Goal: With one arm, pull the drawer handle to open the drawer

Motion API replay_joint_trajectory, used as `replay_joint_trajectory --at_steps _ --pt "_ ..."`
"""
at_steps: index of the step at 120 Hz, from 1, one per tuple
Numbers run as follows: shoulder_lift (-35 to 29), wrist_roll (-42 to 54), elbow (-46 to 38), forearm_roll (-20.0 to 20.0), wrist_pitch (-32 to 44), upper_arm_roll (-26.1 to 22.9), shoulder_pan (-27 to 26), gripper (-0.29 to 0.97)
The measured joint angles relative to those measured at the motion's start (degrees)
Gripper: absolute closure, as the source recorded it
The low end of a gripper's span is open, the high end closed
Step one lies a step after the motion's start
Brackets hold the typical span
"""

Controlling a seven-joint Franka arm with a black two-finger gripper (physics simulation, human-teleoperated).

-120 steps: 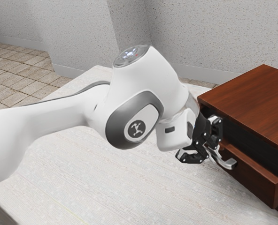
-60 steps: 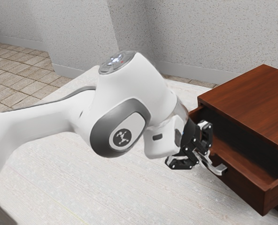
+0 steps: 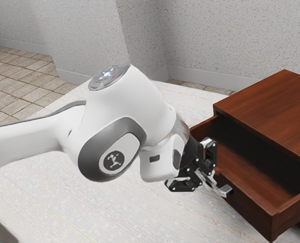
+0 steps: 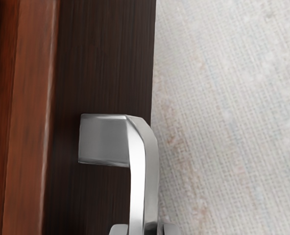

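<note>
Clamping the silver handle [image 3: 220,188] from both sides, the black gripper [image 3: 204,173] holds it, fingers narrowly parted. The drawer [image 3: 292,215] stands pulled out.

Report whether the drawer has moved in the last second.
Yes. The drawer has slid further out of the cabinet, toward the exterior view's left, pulled by the gripper shut on its handle.
</note>
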Motion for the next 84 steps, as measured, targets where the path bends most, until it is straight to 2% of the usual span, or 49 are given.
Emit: replay_joint_trajectory --at_steps 84 --pt "-9.49 -0.26 -9.32 0.02 1.10 0.31 0.16 0.70"
